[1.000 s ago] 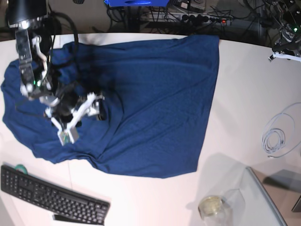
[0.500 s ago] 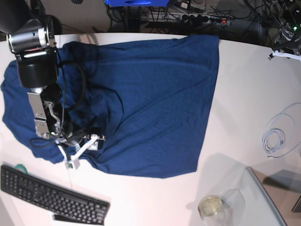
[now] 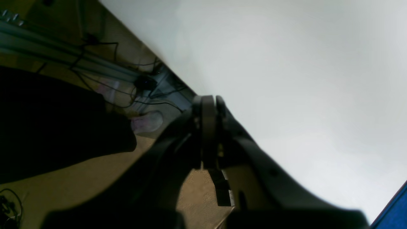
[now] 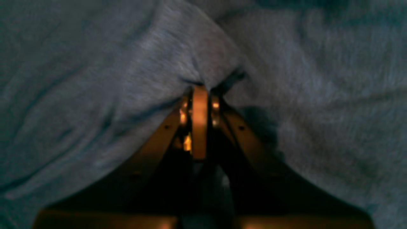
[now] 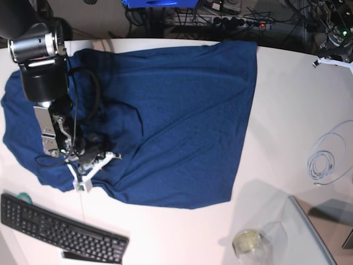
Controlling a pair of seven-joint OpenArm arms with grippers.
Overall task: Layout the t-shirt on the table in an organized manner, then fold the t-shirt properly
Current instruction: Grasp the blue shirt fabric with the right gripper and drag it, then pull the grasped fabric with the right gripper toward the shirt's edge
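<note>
The dark navy t-shirt (image 5: pixel 182 110) lies spread over the left and middle of the white table (image 5: pixel 287 99), with folds bunched at its left side. My right gripper (image 5: pixel 83 183) is down at the shirt's lower left edge. In the right wrist view its jaws are shut, and a ridge of the t-shirt (image 4: pixel 197 57) is pinched at the right gripper's (image 4: pixel 199 90) tips. My left gripper (image 5: pixel 332 59) hangs at the table's far right back corner, well away from the cloth. It is shut on nothing in the left wrist view (image 3: pixel 208 101), over the table (image 3: pixel 286 79) rim.
A black keyboard (image 5: pixel 60 229) lies at the front left, just below the shirt's edge. A coiled white cable (image 5: pixel 325 160) rests at the right. A glass panel (image 5: pixel 311 237) and a small round jar (image 5: pixel 246 241) sit at the front right.
My right gripper has moved from the middle of the shirt's left part down to its lower left edge and shut on the fabric. The left arm has stayed put.
</note>
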